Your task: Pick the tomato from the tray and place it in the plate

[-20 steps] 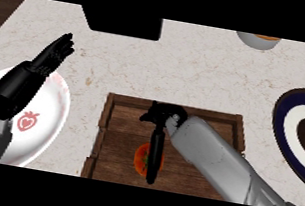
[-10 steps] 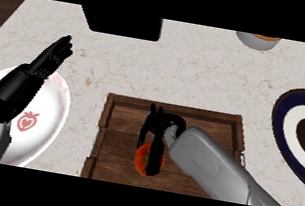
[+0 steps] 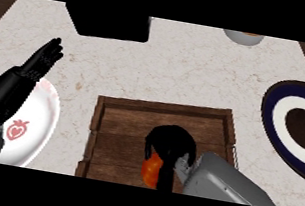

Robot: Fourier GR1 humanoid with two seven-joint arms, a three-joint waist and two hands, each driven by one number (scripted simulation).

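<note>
Right hand [image 3: 169, 143] has curled down over the tomato [image 3: 151, 169] (tray [image 3: 161, 111], six o'clock); a shallow hold could let it roll

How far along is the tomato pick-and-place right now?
Early stage. Done: the right robot hand has reached into the wooden tray. In hand: its fingers curl over the tomato, which still sits low in the tray. Left: lift and carry it to a plate. The left robot hand rests open above the white plate.
</note>
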